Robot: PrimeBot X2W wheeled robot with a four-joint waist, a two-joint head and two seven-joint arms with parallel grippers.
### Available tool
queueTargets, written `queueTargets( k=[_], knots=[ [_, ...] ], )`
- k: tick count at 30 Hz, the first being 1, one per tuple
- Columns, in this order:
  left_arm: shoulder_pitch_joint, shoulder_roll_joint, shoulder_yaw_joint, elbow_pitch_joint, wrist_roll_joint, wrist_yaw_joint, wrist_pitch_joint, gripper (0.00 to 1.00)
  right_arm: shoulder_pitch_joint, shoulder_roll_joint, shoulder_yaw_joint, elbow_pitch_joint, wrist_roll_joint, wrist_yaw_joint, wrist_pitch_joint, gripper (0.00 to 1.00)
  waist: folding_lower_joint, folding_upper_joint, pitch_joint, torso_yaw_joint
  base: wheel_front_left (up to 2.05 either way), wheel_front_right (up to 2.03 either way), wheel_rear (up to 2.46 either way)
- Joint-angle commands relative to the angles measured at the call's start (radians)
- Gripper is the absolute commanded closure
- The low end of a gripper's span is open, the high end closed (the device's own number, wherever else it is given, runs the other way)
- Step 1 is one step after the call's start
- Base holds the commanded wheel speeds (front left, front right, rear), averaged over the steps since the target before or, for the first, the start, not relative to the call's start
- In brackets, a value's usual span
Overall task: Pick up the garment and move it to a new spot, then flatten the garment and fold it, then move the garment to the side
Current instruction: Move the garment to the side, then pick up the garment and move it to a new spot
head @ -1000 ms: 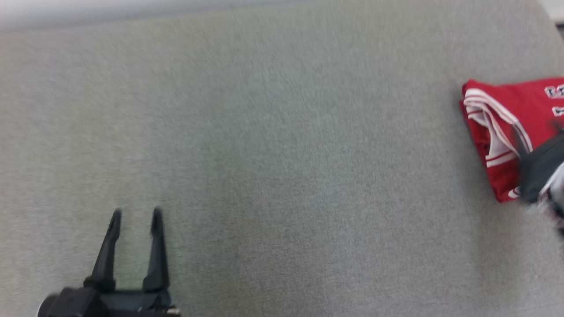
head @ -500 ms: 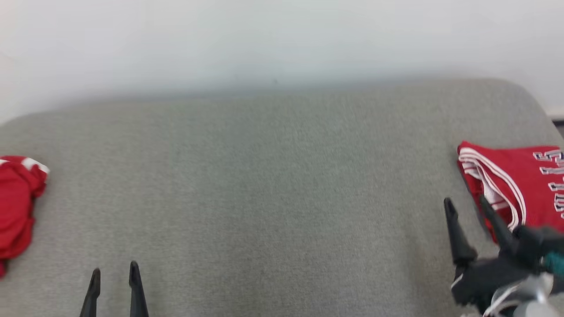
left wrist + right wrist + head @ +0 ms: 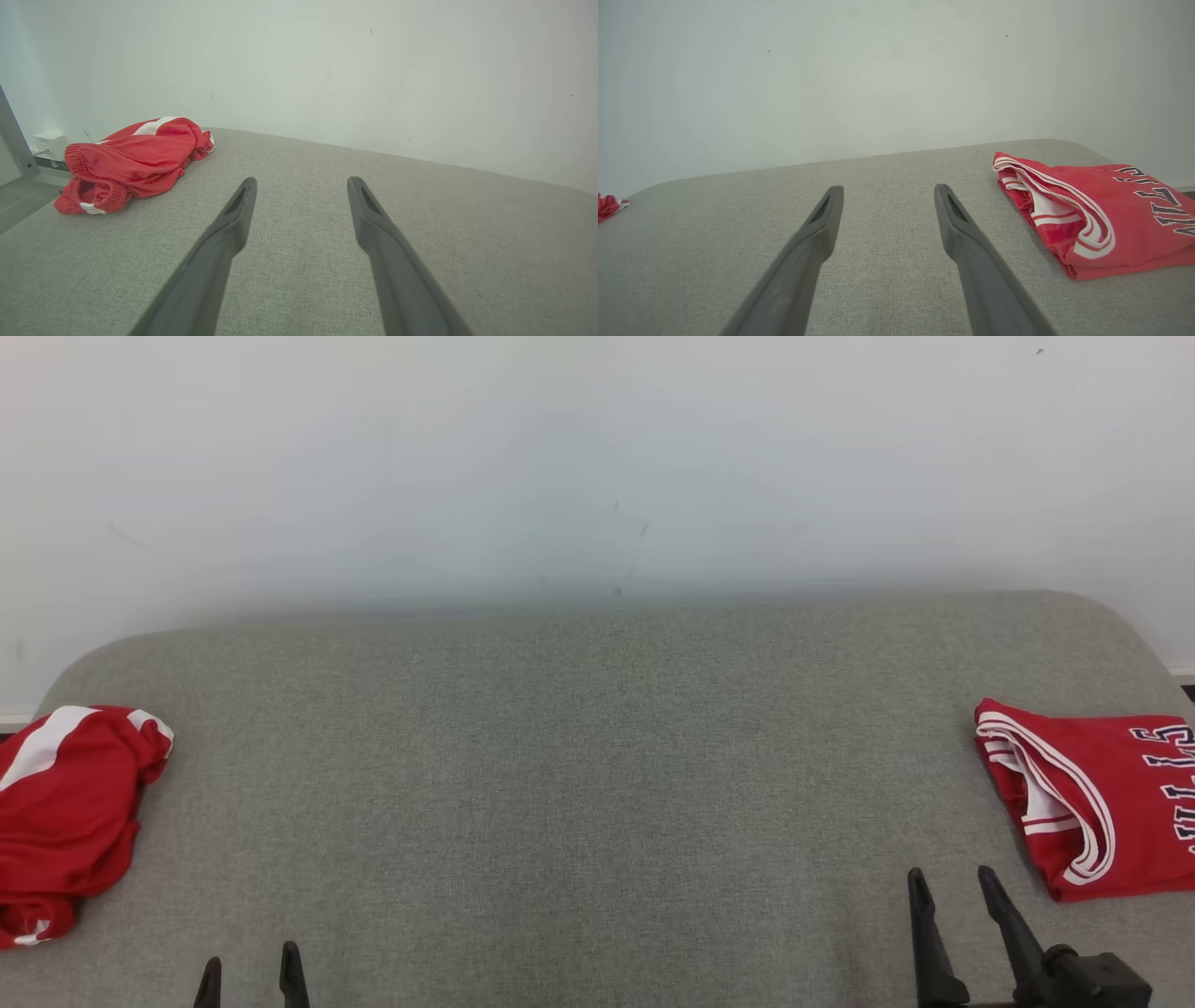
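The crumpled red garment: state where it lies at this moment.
In the head view the crumpled red garment lies at the left end of the grey cushion, ahead and left of the left claw, opposite the folded jersey.

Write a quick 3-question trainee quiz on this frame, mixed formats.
1. True or false: the right gripper is shut on the folded jersey.
2. Which garment is crumpled? A) the red-and-white garment at the robot's left; B) the lettered jersey at its right; C) both.
3. Fill in: the left gripper stands ____, holding nothing.
Key: 1 false, it is open and apart from the jersey; 2 A; 3 open.
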Motion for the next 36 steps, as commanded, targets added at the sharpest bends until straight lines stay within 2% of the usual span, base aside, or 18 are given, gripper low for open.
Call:
queueTargets(
  k=[1, 25, 30, 36],
  knots=[
    [0.016, -0.001, 0.001, 0.001, -0.003, -0.001, -0.003, 0.0, 0.013, 0.005, 0.006, 0.006, -0.006, -0.003, -0.005, 0.0, 0.0001, 0.0002, -0.004, -0.004, 0.0, 0.0, 0.0],
    [0.012, -0.001, 0.002, -0.012, 0.014, -0.009, -0.003, 0.0, -0.003, 0.019, 0.031, 0.034, -0.001, -0.002, -0.026, 0.0, 0.0001, 0.0002, 0.009, 0.02, 0.0, 0.0, 0.0],
    [0.0, -0.001, 0.002, -0.018, 0.018, -0.012, -0.003, 0.0, 0.01, 0.016, 0.028, 0.033, -0.003, -0.002, -0.029, 0.0, 0.0001, 0.0002, 0.003, 0.072, 0.0, 0.0, 0.0],
    [0.008, -0.001, 0.006, -0.019, 0.028, -0.016, -0.003, 0.0, 0.003, 0.017, 0.047, 0.034, 0.001, -0.003, -0.028, 0.0, 0.0001, 0.0002, -0.01, 0.183, 0.0, 0.0, 0.0]
  ],
)
